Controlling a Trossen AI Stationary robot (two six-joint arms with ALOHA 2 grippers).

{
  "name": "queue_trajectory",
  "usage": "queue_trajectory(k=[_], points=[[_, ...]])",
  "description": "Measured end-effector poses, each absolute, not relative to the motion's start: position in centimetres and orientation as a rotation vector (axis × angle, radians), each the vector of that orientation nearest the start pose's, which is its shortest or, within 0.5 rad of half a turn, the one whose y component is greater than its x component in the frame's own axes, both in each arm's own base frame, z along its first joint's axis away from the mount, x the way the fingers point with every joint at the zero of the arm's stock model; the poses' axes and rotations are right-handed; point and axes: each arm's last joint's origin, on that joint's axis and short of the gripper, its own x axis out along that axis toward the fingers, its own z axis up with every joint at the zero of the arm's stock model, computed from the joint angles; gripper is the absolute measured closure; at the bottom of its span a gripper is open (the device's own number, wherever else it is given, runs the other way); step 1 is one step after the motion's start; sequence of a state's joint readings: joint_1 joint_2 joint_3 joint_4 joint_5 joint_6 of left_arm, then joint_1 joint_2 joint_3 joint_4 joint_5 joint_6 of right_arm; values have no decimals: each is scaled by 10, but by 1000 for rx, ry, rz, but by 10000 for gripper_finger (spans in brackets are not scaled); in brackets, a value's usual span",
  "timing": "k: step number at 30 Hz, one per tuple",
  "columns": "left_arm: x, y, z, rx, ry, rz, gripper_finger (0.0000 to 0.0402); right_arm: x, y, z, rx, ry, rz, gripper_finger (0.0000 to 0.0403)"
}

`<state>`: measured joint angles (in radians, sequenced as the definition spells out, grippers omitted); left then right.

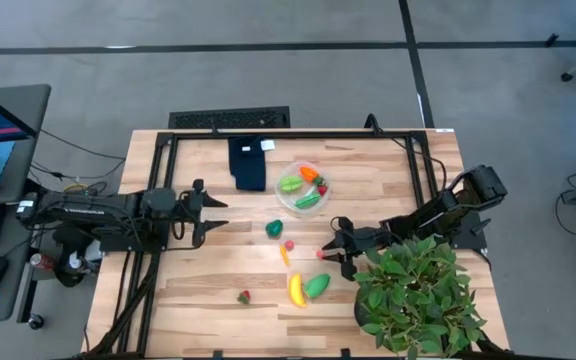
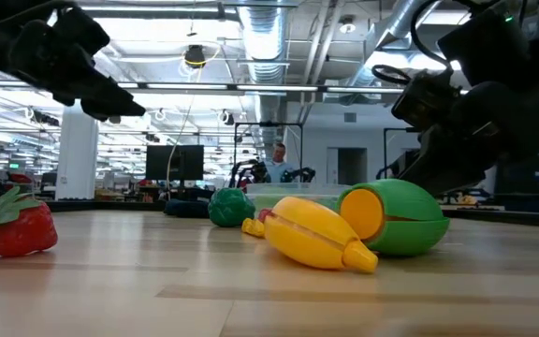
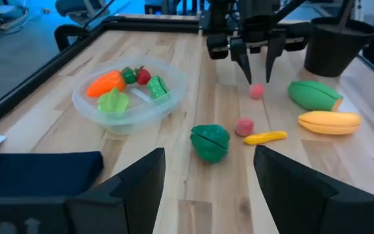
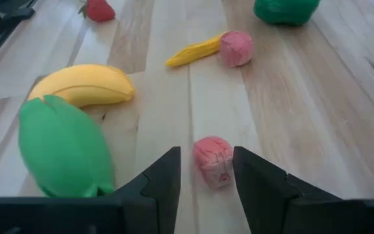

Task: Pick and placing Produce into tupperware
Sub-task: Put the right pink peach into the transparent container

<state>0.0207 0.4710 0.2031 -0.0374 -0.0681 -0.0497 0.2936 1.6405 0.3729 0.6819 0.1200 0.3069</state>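
Observation:
The clear round tupperware [image 1: 303, 200] stands at the table's middle far part and holds green, orange and red produce [image 3: 112, 101]. Loose produce lies on the wood. It includes a green piece [image 1: 274, 229], a small pink-red piece [image 3: 244, 126] beside a thin yellow one [image 1: 285, 256], a banana [image 1: 295, 290], a green oval [image 1: 317, 286] and a strawberry [image 1: 243, 296]. My right gripper [image 1: 329, 250] is open a little, its fingers on either side of another small pink-red piece [image 4: 213, 159] that lies on the table. My left gripper [image 1: 224, 215] is open at the table's left, clear of everything.
A dark blue folded cloth [image 1: 250, 163] lies left of the tupperware at the far side. A leafy potted plant [image 1: 418, 295] stands at the near right, close in front of my right arm. Black frame rails [image 1: 153, 200] run along the table's left and far edges.

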Motion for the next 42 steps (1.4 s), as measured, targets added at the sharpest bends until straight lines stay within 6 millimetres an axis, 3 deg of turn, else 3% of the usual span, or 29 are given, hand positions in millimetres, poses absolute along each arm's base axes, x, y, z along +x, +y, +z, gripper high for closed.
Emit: queue_trajectory(k=[18, 34, 42], points=[[129, 3, 181, -35, 246, 81, 173, 238, 72, 97, 128, 582, 5, 266], [129, 3, 181, -29, 248, 89, 173, 238, 72, 90, 139, 599, -7, 191], [129, 3, 180, -22, 254, 90, 173, 259, 74, 74, 100, 621, 5, 197]])
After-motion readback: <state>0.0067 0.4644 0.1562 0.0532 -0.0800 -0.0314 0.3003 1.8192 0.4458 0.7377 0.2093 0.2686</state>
